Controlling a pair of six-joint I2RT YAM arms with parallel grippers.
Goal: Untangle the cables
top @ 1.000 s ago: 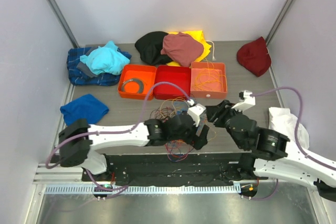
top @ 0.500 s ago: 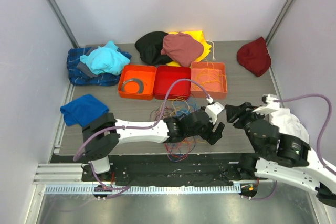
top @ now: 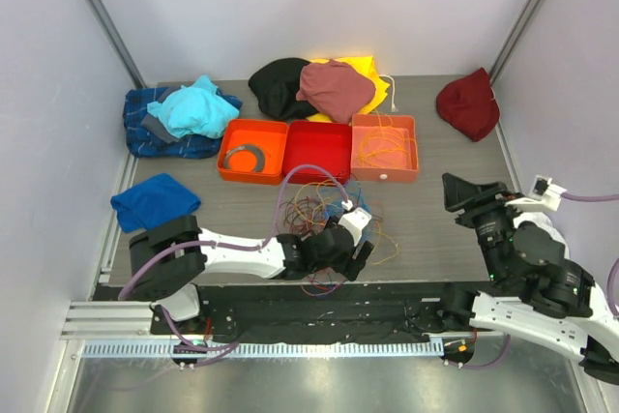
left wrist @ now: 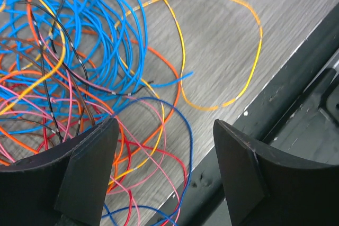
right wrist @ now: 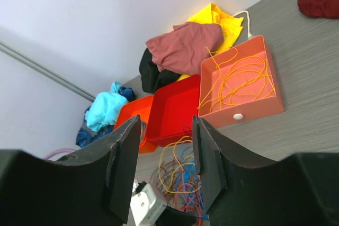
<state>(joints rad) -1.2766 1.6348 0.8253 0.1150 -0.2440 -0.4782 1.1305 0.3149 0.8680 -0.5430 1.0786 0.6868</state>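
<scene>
Overhead plus two wrist views.
High on the near side, looking down; left wrist close over the cables (left wrist: 114, 41); right wrist raised, facing back, sharing that tangle.

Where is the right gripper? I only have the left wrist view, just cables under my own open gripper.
Observer: The right gripper is off to the right of the cables, apart from them, open with nothing in it.
Operator: Any cables already in a tray?
Observer: Yes, thin orange-yellow loops lie in the right-hand tray behind the tangle.
Operator: And the left one?
Observer: The left tray holds a grey coil.
</scene>
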